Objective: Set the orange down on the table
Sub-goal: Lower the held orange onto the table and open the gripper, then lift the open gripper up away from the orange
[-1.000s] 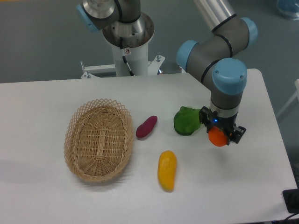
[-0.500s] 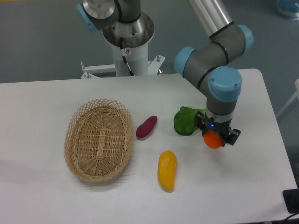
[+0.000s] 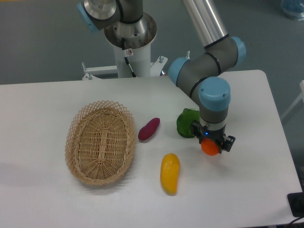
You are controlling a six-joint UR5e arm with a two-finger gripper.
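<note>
The orange (image 3: 210, 148) is a small round bright-orange fruit held between the fingers of my gripper (image 3: 211, 145), which is shut on it. The gripper hangs over the white table (image 3: 247, 190) in the right half, just right of the green bell pepper (image 3: 186, 123). The wrist above hides the top of the orange. I cannot tell whether the orange touches the tabletop.
An oval woven wicker basket (image 3: 100, 141) stands at the left. A purple elongated vegetable (image 3: 149, 129) lies right of it. A yellow-orange mango-like fruit (image 3: 170, 173) lies in front of the middle. The robot base (image 3: 128, 38) stands behind the table's far edge.
The gripper has moved left and slightly down in the picture with the orange in it, now closer to the green vegetable. Nothing else has moved.
</note>
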